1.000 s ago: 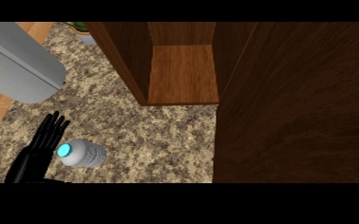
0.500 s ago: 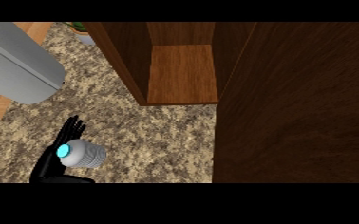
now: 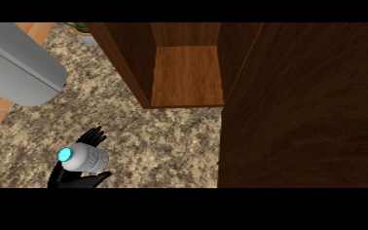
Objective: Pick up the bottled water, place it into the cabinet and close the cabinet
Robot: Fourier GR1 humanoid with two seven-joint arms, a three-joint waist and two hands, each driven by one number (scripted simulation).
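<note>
The bottled water [image 3: 84, 158] stands on the speckled counter [image 3: 158, 141] at the lower left, its cyan cap facing up at me. My left hand [image 3: 70, 179] is open round it: fingers [image 3: 93, 136] show beyond the bottle on its far side and the thumb lies on its near side. The wooden cabinet [image 3: 187, 75] stands open at the top centre, with a bare shelf inside. Its open door [image 3: 295, 107] fills the right side of the view. My right hand does not show.
A large grey rounded object [image 3: 28, 73] lies at the upper left on the counter. A small potted plant [image 3: 82, 30] sits behind it beside the cabinet's left wall [image 3: 126, 63]. Bare counter stretches between the bottle and the cabinet's front edge.
My left hand has moved right from beside the bottle and come round it, still open. The bottle has stayed where it was.
</note>
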